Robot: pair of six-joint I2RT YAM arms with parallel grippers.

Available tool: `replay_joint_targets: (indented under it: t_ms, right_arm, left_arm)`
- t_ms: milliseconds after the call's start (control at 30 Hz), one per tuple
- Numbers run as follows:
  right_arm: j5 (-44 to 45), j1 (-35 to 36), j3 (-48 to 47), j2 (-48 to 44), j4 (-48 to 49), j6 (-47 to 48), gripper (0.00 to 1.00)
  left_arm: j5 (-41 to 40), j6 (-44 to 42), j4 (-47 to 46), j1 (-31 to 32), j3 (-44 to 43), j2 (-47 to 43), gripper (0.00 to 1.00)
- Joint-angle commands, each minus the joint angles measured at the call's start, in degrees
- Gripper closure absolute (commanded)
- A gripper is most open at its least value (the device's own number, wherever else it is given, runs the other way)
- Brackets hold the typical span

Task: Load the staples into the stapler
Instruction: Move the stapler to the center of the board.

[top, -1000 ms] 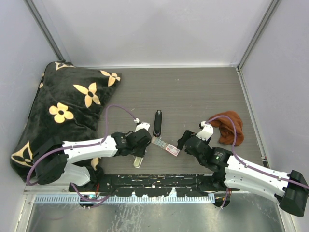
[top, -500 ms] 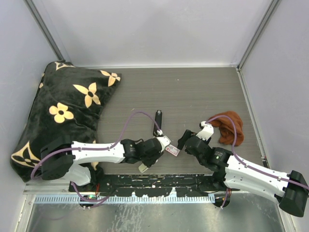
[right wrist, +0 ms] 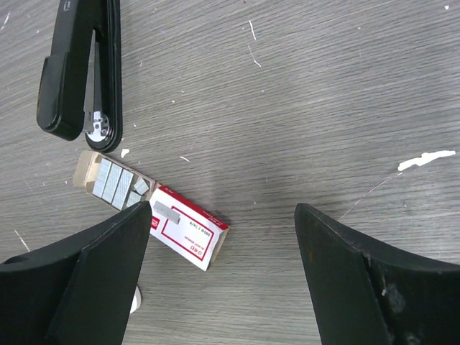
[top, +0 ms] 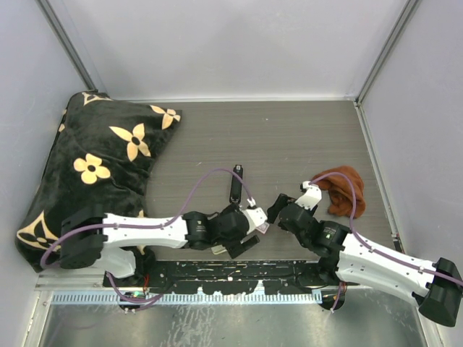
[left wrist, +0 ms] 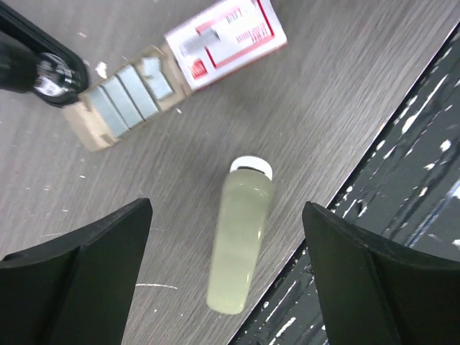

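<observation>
The grey table (top: 304,137) carried a black stapler (right wrist: 79,65), an open red-and-white box (right wrist: 188,228) of staples (right wrist: 111,180) just beside it, a cream-green oblong (left wrist: 241,241) nearby, a brown cloth (top: 343,188) and a flowered cushion (top: 101,159).

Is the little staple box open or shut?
Open. The staple box has its cardboard tray slid out, showing grey staples inside.
</observation>
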State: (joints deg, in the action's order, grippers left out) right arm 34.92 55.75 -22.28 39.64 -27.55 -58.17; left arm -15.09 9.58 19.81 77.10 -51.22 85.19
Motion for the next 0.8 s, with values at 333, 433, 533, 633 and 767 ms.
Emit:
replay_joint_targets:
  t_ms: [333, 433, 533, 633, 767]
  right_arm:
    - [-1.5, -0.3, -13.4, 18.6, 9.2, 12.3, 0.13]
    - [-4.5, -0.4, -15.7, 25.1, 14.1, 13.7, 0.13]
    - [-4.8, -0.4, -20.5, 31.6, 16.0, 16.0, 0.14]
    - [-5.4, -0.3, -25.3, 38.0, 16.9, 18.6, 0.14]
    - [-6.3, -0.3, -30.1, 44.7, 18.9, 21.6, 0.14]
  left_arm:
    - [13.4, 18.4, -1.0, -31.7, -0.1, -19.2, 0.01]
    - [15.3, 21.4, -4.0, -36.5, 1.6, -19.6, 0.01]
    - [15.8, 23.4, -5.7, -39.3, 3.4, -20.4, 0.01]
    - [15.0, 24.6, -6.1, -41.3, 5.5, -21.9, 0.01]
    - [14.0, 24.5, -6.2, -42.5, 8.4, -24.4, 0.01]
